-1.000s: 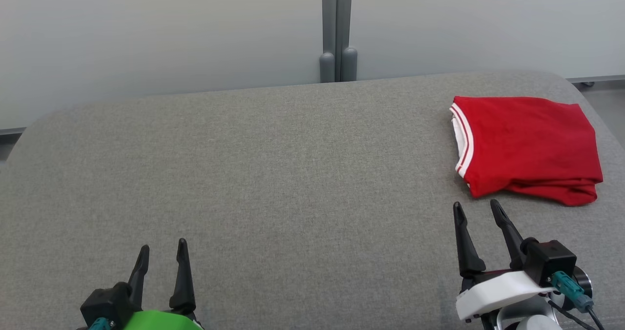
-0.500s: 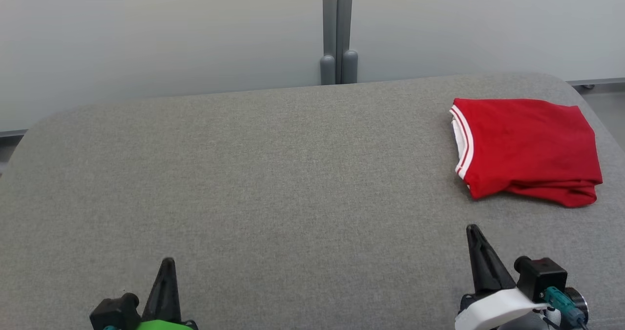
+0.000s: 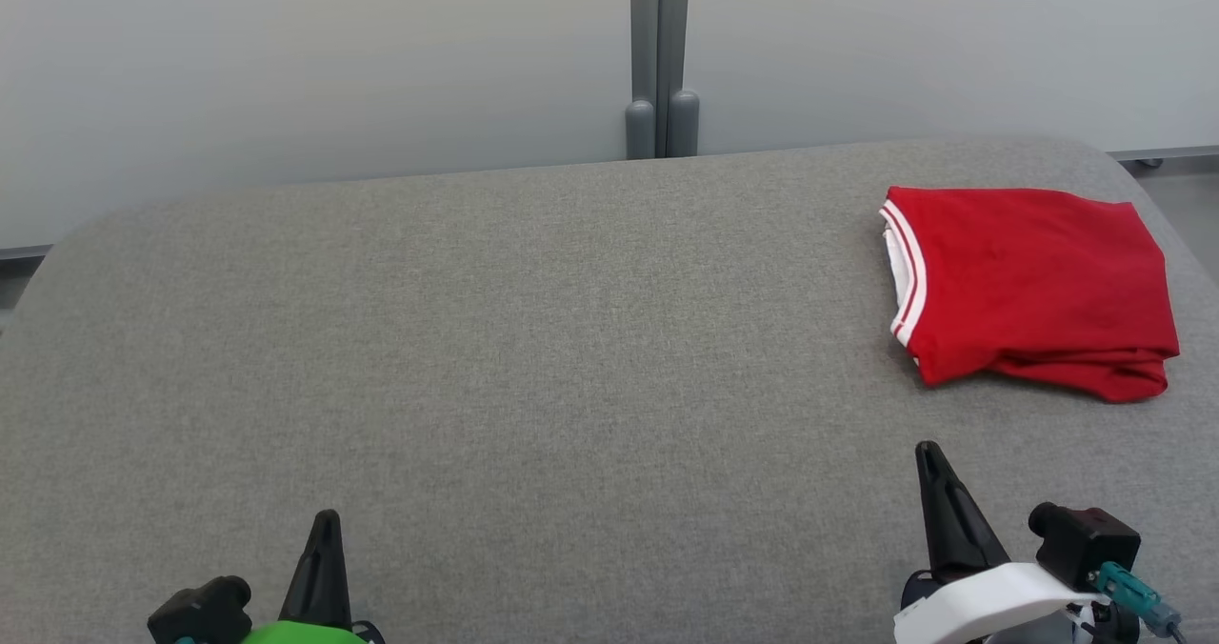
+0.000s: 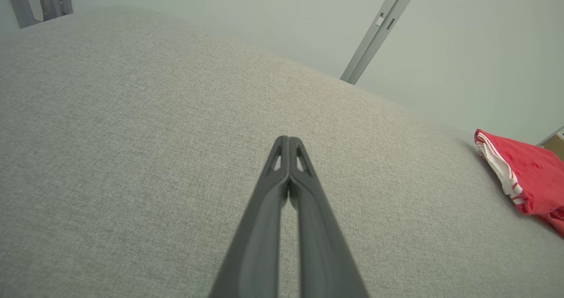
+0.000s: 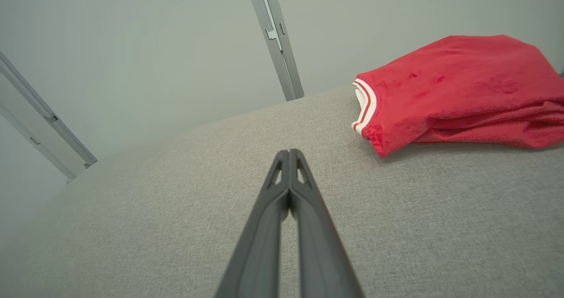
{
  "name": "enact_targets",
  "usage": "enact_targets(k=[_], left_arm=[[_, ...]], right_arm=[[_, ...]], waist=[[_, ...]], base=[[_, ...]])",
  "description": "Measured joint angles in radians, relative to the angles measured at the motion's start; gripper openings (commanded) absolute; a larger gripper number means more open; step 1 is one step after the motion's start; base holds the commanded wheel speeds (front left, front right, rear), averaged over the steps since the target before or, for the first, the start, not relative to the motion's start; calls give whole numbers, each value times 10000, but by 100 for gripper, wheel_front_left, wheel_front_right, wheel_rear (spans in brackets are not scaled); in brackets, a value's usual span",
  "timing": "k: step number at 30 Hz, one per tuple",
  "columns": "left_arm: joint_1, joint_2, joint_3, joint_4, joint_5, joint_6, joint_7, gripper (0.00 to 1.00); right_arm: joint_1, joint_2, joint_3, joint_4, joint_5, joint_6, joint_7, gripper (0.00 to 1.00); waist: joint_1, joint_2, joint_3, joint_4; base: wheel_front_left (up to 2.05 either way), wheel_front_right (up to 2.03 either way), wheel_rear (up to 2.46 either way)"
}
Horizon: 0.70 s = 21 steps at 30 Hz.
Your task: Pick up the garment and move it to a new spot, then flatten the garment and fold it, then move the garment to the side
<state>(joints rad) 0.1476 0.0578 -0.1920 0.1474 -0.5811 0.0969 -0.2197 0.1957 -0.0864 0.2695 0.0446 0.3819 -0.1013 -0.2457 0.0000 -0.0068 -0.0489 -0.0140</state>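
scene: grey fabric-covered counter (image 3: 571,339); pale wall (image 3: 286,53) behind it; grey post (image 3: 660,53) stands upright at the wall, just past the middle of the counter's far edge.
left claw (image 3: 327,520): left of the grey post and much nearer the robot, at the bottom of head view. Both dark fingers are pressed into one point. Clenched, grasping nothing.
left claw mount: green cover (image 3: 305,634) at the base of the fingers.
left wrist view: fingers meet tip to tip over bare grey fabric. Grey post is up and right of the tips; garment (image 4: 528,174) sits at that view's far right edge, well apart from the tips.
tip contact: neither claw's tips touch the fabric.
right claw (image 3: 929,449): right of the grey post and much nearer the robot. Fingers are closed into one point. Clenched, empty.
right claw mount: white cover (image 3: 1000,601) at the base of the fingers.
right wrist view: shut fingers over bare fabric. Grey post is up, just left of the tips; garment is up and right, with a strip of bare fabric between it and the tips.
garment: red, folded to a rough rectangle, lying flat on the counter. It is right of the grey post, a little nearer the robot, by the counter's far right corner.
garment detail: white band (image 3: 903,282) with red stripes runs down its left edge. Stacked layers show along the near edge, rumpled at the near right corner.
contact: neither claw touches the garment.
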Motion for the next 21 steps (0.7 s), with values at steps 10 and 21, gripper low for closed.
enact_targets(k=[10,21], left_arm=[[-26,-19,284,10,-1093,-194,336,0],[-213,-23,573,73,-2410,-449,729,0]], right_arm=[[-40,79,-433,4,1590,88,280,0],[-288,-4,-802,121,3223,249,637,0]], waist=[[0,0,64,22],[0,0,134,44]], base=[[0,0,0],[0,0,0]])
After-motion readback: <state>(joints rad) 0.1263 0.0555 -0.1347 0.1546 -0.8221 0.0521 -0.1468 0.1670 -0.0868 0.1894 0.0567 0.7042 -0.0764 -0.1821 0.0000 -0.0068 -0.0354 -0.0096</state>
